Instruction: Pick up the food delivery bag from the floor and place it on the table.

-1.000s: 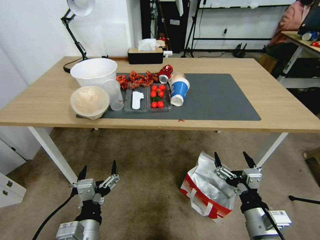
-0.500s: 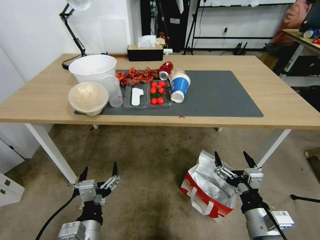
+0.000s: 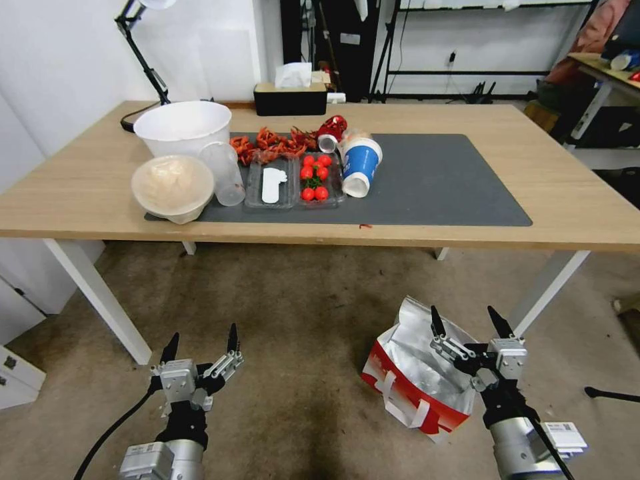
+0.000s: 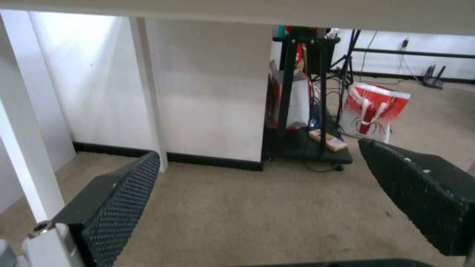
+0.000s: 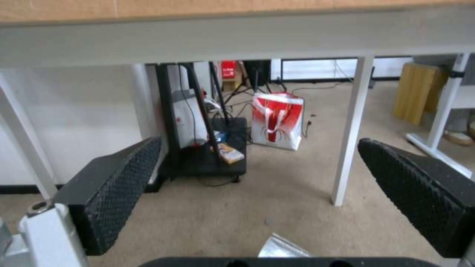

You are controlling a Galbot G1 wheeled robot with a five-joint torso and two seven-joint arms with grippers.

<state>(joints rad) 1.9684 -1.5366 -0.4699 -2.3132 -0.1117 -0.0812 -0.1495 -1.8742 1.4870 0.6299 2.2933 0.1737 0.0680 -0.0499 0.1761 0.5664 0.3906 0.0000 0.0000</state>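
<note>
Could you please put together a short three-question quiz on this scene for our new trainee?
1. True or false: the food delivery bag already stands on the table.
2. Which tool is nearer the bag? A) the left tool B) the right tool C) both equally
3. Fill in: the blue cup on the grey mat is lying on its ____.

Key
1. False: the bag sits on the floor, in front of the table, with its mouth open.
2. B: the right tool hovers open over the bag's mouth, while the left tool hangs open above bare floor off to the left.
3. Side.
</note>
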